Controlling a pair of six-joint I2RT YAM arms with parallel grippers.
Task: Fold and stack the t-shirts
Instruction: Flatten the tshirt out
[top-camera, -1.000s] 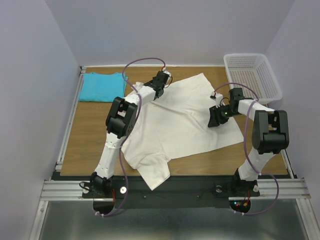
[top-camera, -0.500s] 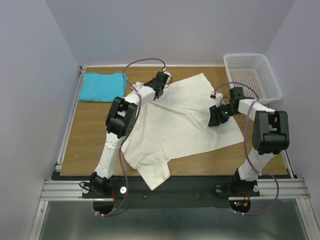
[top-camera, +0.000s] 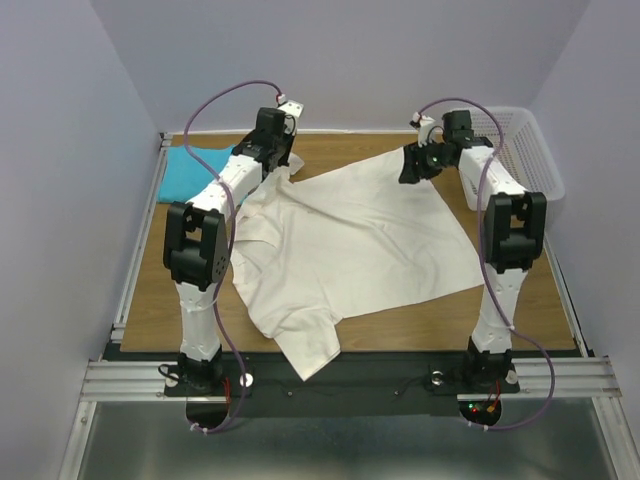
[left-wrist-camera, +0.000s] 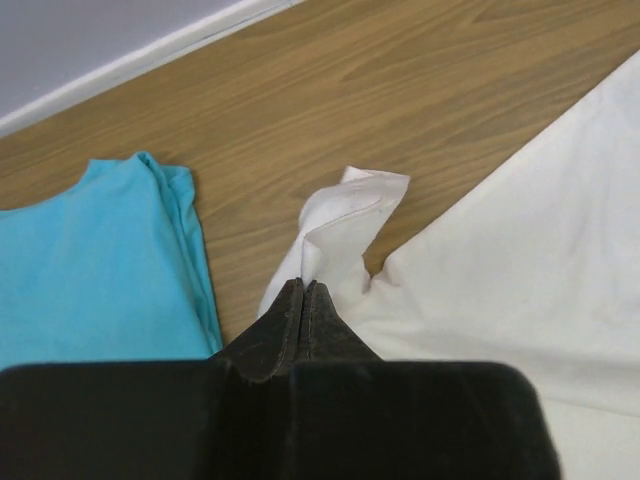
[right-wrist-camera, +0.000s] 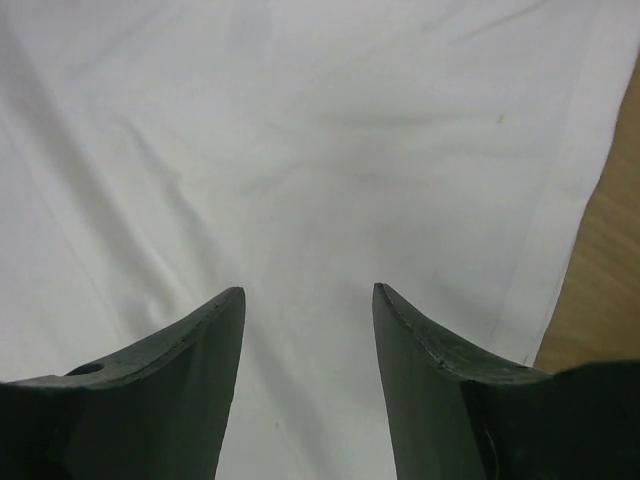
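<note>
The cream t-shirt (top-camera: 360, 240) lies spread across the middle of the table, one sleeve hanging over the near edge. My left gripper (top-camera: 282, 160) is at its far left corner, shut on a bunched fold of the cream cloth (left-wrist-camera: 345, 215), which sticks out past the gripper (left-wrist-camera: 303, 286). The turquoise t-shirt (top-camera: 183, 168) lies at the far left, just left of that gripper (left-wrist-camera: 90, 270), partly hidden by the left arm. My right gripper (top-camera: 408, 168) hovers open over the cream shirt's far right corner (right-wrist-camera: 300, 150); nothing is between its jaws (right-wrist-camera: 308, 292).
A white perforated basket (top-camera: 540, 170) stands at the far right corner, close behind the right arm. Bare wood (left-wrist-camera: 400, 90) shows along the far edge, and beside the shirt's hem (right-wrist-camera: 600, 290). Walls close in the table on three sides.
The left gripper shut on the cream shirt's corner and moved left and farther back, dragging the cloth toward the turquoise shirt. The right arm swung from the shirt's right side to its far right corner.
</note>
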